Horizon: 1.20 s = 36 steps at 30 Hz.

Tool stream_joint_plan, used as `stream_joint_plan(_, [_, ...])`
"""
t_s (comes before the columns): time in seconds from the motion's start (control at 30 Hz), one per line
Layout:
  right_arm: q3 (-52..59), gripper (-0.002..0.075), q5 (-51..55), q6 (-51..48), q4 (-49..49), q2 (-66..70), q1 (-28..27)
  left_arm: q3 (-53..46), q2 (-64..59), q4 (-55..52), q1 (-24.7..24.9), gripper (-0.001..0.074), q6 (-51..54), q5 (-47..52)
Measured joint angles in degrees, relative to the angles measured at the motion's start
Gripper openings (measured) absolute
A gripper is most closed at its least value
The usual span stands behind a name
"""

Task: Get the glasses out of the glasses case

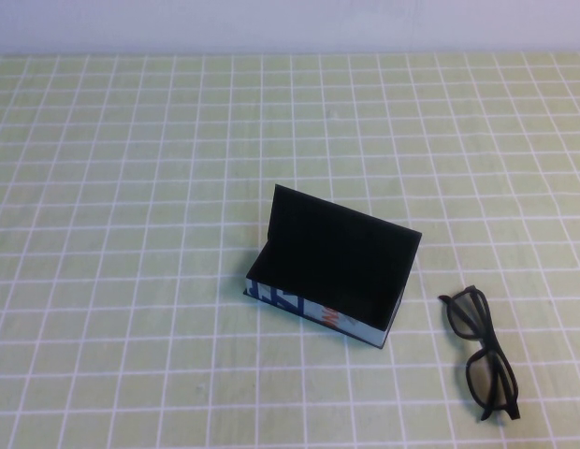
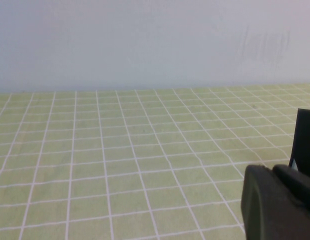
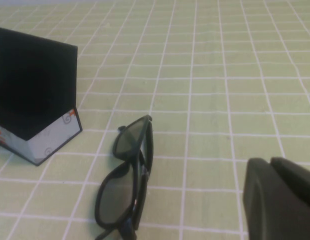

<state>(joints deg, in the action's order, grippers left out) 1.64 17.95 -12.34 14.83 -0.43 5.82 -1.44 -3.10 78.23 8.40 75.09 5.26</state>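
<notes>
Nearest the robot, the right pincer [image 3: 280,200] sat low at the desk's [image 1: 131,187] right front edge, out of the high view, its jaws shut on nothing. The left pincer [image 2: 280,200] was parked at the left front corner, only a dark sliver of it showing in the high view; it was closed on nothing. Just beyond the right pincer lay the glasses [image 1: 484,354], already out of the case [image 1: 332,271] and resting flat on the desk at the front right, arms folded. Their long axis ran roughly near to far, tilted slightly, so one lens sat closer to the robot and the other farther away. From the right wrist view the glasses [image 3: 127,180] lay ahead of the pincer and off to one side, apart from it, with bare desk between. The right arm was plainly the nearer one; the left was well apart, across the desk. Farther on, just beside the far lens but not touching it, stood the case [image 3: 35,110], its black flap lid raised nearly upright and its dark inside looking empty, the printed white side facing the robot. Judging by this, the task looked done, and no further grasp seemed called for. Behind all, the desk ran back to a pale wall [image 2: 145,40].
</notes>
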Motion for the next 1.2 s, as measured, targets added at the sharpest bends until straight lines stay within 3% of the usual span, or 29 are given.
stream_joint_plan(0.93, [0.0,-0.0018,0.86,0.0,0.03,0.0,0.0,0.0,0.0,0.0,0.0,-0.0004,0.0,0.0])
stream_joint_plan(1.13, [0.0,-0.0018,0.86,0.0,0.03,0.0,0.0,0.0,0.0,2.16,0.0,-0.0004,0.09,-5.63])
stream_joint_plan(1.2, [0.0,-0.0018,0.86,0.0,0.03,0.0,0.0,0.0,0.0,-1.44,0.0,-0.0004,-1.98,-6.19])
